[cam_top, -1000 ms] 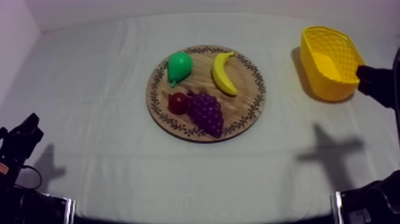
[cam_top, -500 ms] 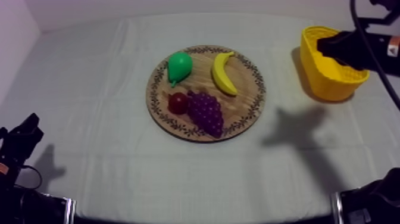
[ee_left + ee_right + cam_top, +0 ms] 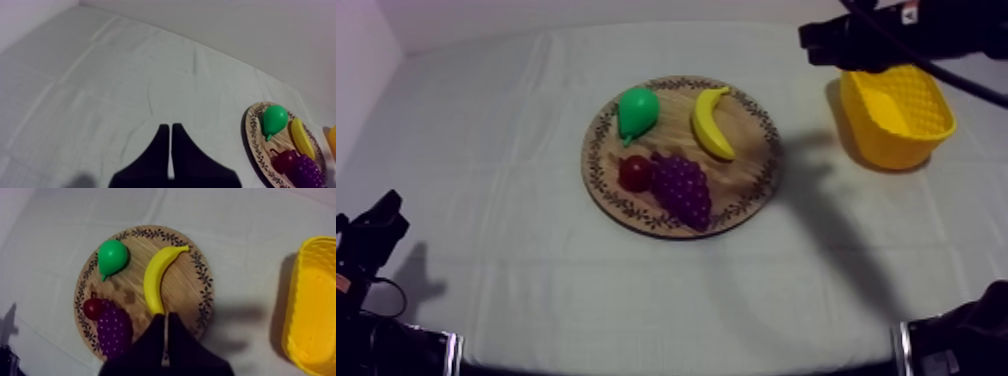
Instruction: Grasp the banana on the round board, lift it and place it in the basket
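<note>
**Lining up on the banana**

My right claw (image 3: 166, 316) hangs above the wooden board (image 3: 192, 295), fingers pressed together and holding nothing. The banana (image 3: 157, 278) lies on that board, between the pear (image 3: 112, 257) and the rim nearest the basket. I would spread the fingers first, then come down across the banana's middle and pinch its narrow width. The yellow basket (image 3: 307, 313) stands on the desk (image 3: 240, 218) beside the board. My left claw (image 3: 170, 126) rests closed and empty.

Top view slants over table (image 3: 516, 250); right wrist looks straight down, left low; all share board (image 3: 751, 150)
</note>
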Robot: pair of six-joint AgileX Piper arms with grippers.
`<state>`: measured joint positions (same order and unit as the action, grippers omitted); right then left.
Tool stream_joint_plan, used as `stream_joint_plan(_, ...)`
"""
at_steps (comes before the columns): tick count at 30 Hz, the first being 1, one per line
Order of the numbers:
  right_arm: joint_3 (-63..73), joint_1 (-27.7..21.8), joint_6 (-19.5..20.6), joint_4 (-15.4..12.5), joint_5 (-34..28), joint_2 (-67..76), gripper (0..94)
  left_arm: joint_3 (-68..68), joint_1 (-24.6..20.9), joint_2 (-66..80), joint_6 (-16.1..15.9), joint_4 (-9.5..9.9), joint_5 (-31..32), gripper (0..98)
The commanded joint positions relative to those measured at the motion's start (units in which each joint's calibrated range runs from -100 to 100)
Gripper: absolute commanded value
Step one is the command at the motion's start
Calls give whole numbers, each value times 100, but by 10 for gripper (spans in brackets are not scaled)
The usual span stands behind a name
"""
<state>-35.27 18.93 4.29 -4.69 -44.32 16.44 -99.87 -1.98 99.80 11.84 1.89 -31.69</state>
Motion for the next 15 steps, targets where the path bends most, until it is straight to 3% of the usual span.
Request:
stream_joint_plan(1, 431, 25, -13, -81, -248, -525, 8, -2, -1, 3, 1, -1, 0, 1)
stream_joint_plan(7, 1216, 193, 44, -266, -810, -1389, 12, -2, -1, 3, -3, -1, 0, 1)
stream_joint_plan(15, 1433, 399, -49, -674, -971, -2104, 15, -2, -1, 3, -4, -1, 0, 1)
